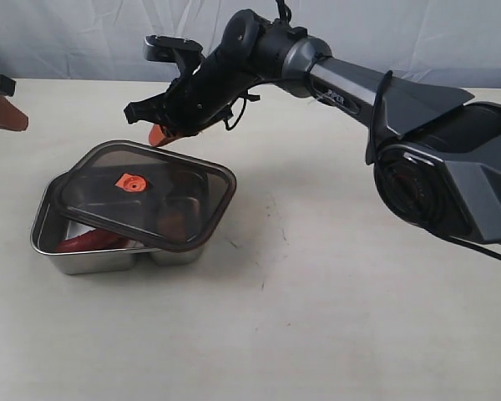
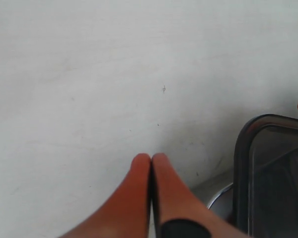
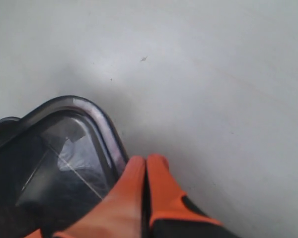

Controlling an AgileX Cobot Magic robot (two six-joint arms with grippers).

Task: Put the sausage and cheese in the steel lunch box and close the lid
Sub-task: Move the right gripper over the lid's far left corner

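The steel lunch box (image 1: 43, 219) sits on the left of the table (image 1: 317, 317), its long axis running roughly left to right in my exterior view. The lid (image 1: 163, 188) lies on top of it but askew, turned a little and shifted toward the right and far side. That leaves the box's left end and near-left corner uncovered. The orange valve (image 1: 131, 182) faces up.

In that open corner I see the sausage (image 1: 88, 241), lying lengthwise along the box and partly under the lid's edge. I can't make out the cheese through the dark lid.

The right pincer (image 1: 157, 136) hangs close over the lid's far edge with its orange fingers (image 3: 134, 171) pressed together, holding nothing. Whether it touches the rim I can't tell.

The left pincer (image 2: 151, 158) is likewise closed and empty, off beside the box's left end.

Small white lettering (image 1: 328, 93) on the right arm looks like "PIPER".
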